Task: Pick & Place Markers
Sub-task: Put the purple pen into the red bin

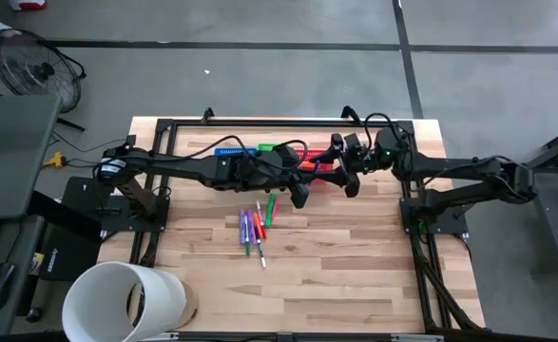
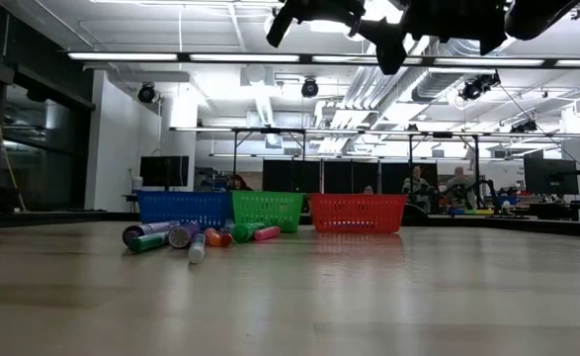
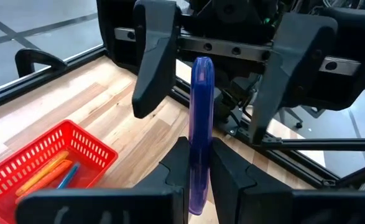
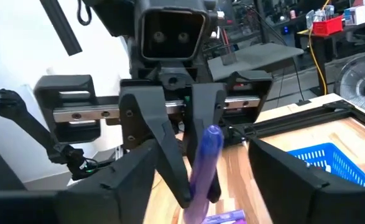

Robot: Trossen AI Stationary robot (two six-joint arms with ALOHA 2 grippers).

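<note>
left gripper [image 3: 199,165] pinches a thin purple plastic marker [image 3: 201,124] upright; right gripper [image 4: 201,180], fingers spread around it, faces it at three o'clock.

Both arms reach toward the middle of the table and meet above it, raised well off the surface. The left gripper [image 3: 199,163] has its two fingers pressed tight against a purple marker [image 3: 201,130] and holds it upright. The right gripper [image 3: 232,81] faces it, its fingers spread wide on both sides of the marker's upper end.
</note>
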